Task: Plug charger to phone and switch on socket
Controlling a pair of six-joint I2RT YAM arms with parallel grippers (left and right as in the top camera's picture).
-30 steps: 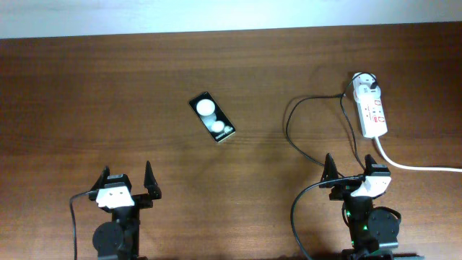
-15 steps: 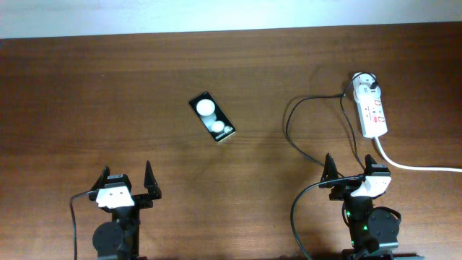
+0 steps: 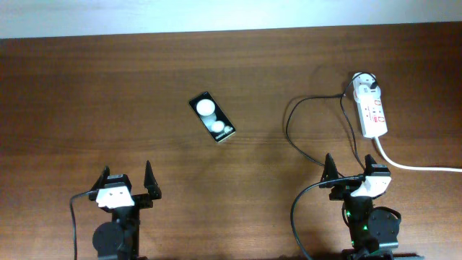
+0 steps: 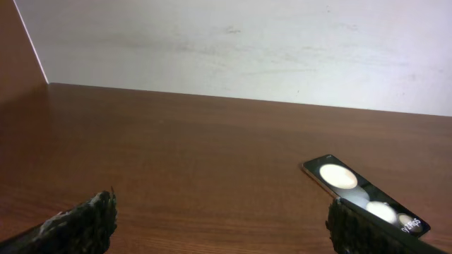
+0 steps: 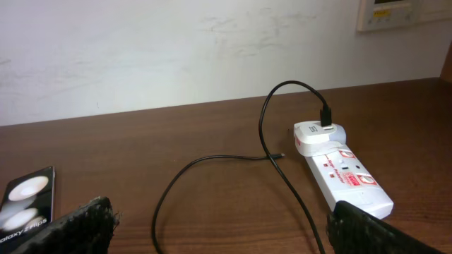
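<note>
We are seeing nothing changing from a second ago: our left hand [image 3: 128, 173] and right hand [image 3: 349, 165] are idling released at the near edge of the counter [image 3: 108, 87], the phone [image 3: 212, 117] lying centre, well apart from the charger [image 3: 289, 124] trailing from the socket [image 3: 373, 114], so the task is not yet starting.

Worktop [image 3: 86, 94]: dark brown wood, grain running lengthwise, fills nearly the whole overhead view. Dull sheen, lighter toward the left half. Pale strip along the far edge.

Wall [image 4: 233, 49]: off-white, matt, faint scuffs and smudges; meets the worktop's far edge in both wrist views.

Side board [image 4: 15, 56]: reddish-brown, upright, at the wall's left end.

Panel [image 5: 387, 13]: cream, mounted on the wall, upper right, cut by the frame.

Light: even, shadows soft.
</note>
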